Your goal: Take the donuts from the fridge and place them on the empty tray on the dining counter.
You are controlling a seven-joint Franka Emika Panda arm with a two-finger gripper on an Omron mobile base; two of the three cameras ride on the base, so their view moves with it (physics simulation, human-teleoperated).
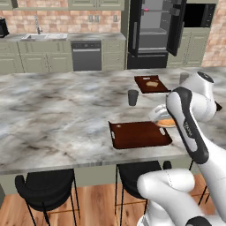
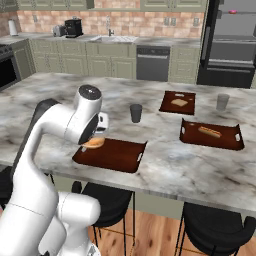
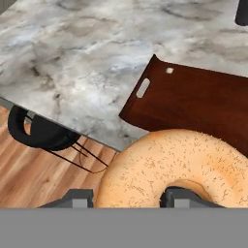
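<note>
My gripper (image 3: 128, 197) is shut on the orange-tan speckled donut (image 3: 179, 162), one finger through its hole. The hand hangs high, short of the empty reddish-brown tray (image 3: 193, 99). From the left base view the donut (image 1: 166, 122) seems just above the tray's (image 1: 139, 134) right end. From the right base view the donut (image 2: 93, 143) seems over the tray's (image 2: 112, 155) left end, under the arm's wrist. The tray lies near the front edge of the marble dining counter (image 1: 53, 114). Far behind, the black fridge (image 1: 154, 31) stands open, with a small pink donut (image 1: 145, 8) on its top shelf.
Two more trays bear a hot dog and a slice of bread to the right and further back. A dark cup (image 2: 135, 113) stands just beyond the empty tray and a grey cup (image 2: 222, 101) further right. Black stools (image 1: 44, 185) stand below the counter's front edge.
</note>
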